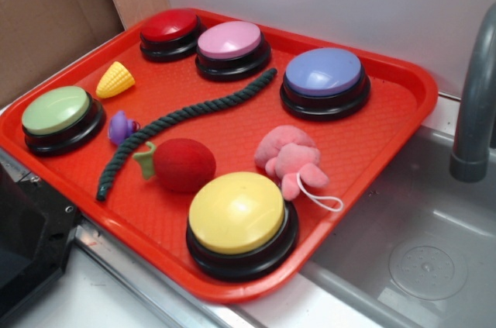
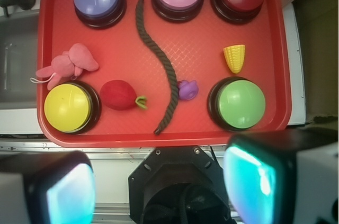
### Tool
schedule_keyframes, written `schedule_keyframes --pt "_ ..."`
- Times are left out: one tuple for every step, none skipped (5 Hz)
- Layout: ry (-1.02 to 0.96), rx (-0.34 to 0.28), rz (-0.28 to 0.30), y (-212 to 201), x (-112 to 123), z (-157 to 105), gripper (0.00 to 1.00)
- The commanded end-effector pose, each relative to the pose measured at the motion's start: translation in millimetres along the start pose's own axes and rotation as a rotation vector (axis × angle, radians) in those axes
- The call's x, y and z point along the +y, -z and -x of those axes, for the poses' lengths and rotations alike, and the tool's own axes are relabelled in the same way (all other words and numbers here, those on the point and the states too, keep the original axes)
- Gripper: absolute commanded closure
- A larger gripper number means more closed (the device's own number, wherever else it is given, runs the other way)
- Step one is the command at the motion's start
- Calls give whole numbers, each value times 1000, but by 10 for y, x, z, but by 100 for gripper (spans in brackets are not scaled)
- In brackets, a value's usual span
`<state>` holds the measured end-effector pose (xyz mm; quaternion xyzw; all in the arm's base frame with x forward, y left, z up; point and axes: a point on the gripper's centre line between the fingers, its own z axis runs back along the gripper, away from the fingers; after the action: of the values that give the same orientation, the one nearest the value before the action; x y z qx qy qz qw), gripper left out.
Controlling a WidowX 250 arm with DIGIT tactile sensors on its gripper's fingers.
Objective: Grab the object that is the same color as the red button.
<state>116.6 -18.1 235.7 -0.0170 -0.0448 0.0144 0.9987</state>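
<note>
Looking down through the wrist camera, I see my gripper (image 2: 159,187) hanging above the near edge of the red tray (image 2: 275,49), its two fingers (image 2: 69,192) spread wide apart at the bottom corners of the view, with nothing between them. It touches nothing.

The fuzzy red fruit (image 1: 182,164) lies on the tray floor, toward the near side, its small green stem pointing at the dark green rope (image 1: 186,115). In the wrist view it sits just beside the yellow button (image 2: 66,106), apart from it by a narrow gap, with the stem almost reaching the rope's lower bend. The pink plush toy (image 1: 291,159) rests near the fruit, touching the yellow button's rim in the wrist view.

The red button (image 1: 169,32) stands in the far corner of the tray, well apart from the fruit, just beside the pink button (image 1: 231,47). The blue button (image 1: 324,80) sits further along the same far row. The rope snakes across the middle of the tray. On the other side of it lie a small purple toy (image 1: 122,126), touching the rope, a yellow corn cob (image 1: 115,80), and the green button (image 1: 58,115). A grey sink (image 1: 418,250) adjoins the tray.
</note>
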Motion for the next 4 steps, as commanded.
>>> schedule_keyframes --pt "0 0 0 0 0 0 0" --pt "61 -4 10 94 -26 -60 0" --pt "150 -9 5 162 -71 -105 0" --pt "291 -46 28 255 -118 -140 0"
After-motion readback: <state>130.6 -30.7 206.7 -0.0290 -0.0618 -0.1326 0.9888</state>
